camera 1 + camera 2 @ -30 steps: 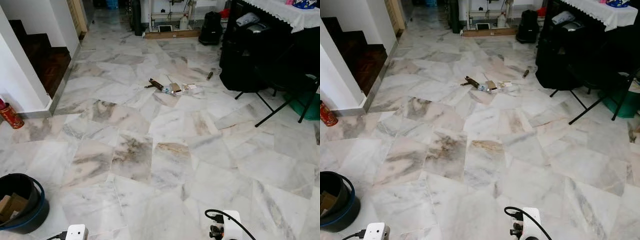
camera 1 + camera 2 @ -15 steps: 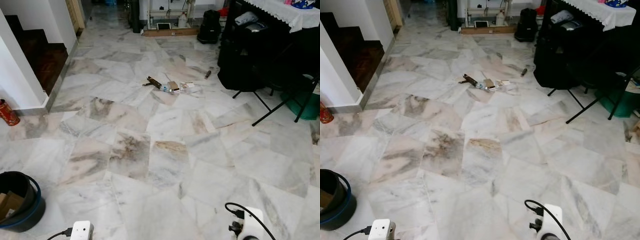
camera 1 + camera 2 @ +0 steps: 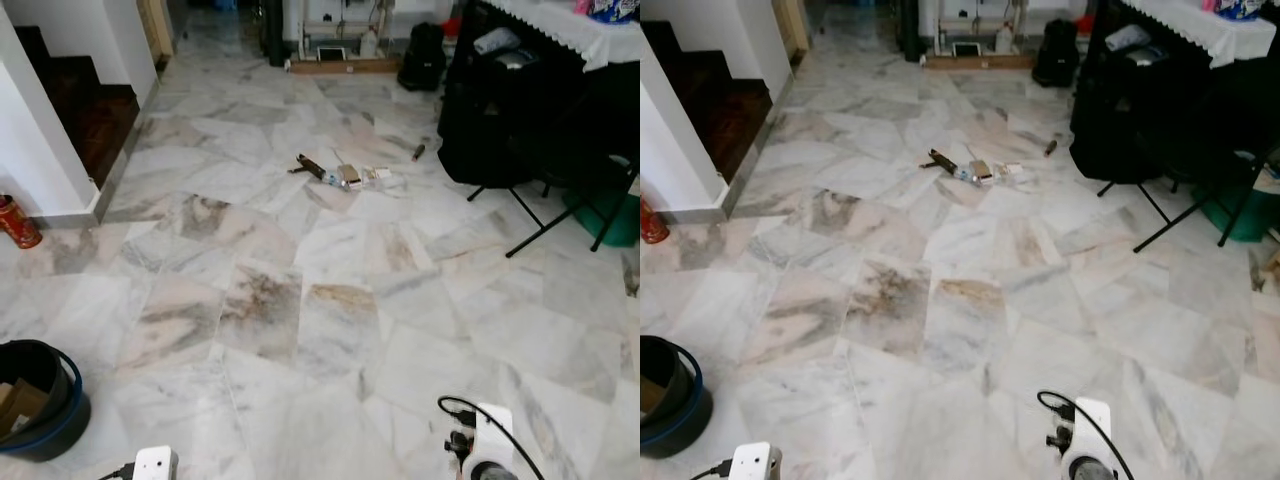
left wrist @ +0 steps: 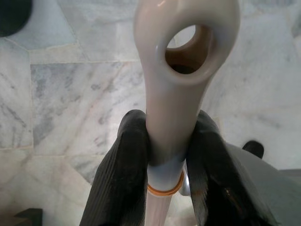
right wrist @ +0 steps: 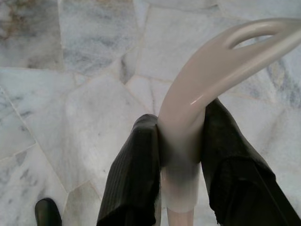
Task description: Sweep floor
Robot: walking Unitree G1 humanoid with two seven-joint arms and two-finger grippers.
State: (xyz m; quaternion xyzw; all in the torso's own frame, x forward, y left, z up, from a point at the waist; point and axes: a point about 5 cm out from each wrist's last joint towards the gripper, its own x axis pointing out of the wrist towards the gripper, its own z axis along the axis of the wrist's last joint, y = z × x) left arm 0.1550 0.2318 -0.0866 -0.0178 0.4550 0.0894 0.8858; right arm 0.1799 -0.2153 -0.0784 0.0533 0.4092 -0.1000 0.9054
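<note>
- Lying well ahead of you on the marble floor (image 3: 330, 400), the litter pile (image 3: 345, 175) is unswept; by the look of it, the sweeping has barely begun.
- A small dark scrap (image 3: 418, 152) sits apart, near the black chair (image 3: 530, 150).
- A bin (image 3: 40, 400) stands at your near left.
- Your left gripper (image 4: 169, 141) is clamped on a pale handle (image 4: 181, 70) with a hanging hole.
- Your right gripper (image 5: 181, 150) is closed round a curved looped handle (image 5: 221, 61).

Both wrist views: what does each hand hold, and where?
Left hand grips a pale handle below its hanging hole; right hand grips a curved handle.
</note>
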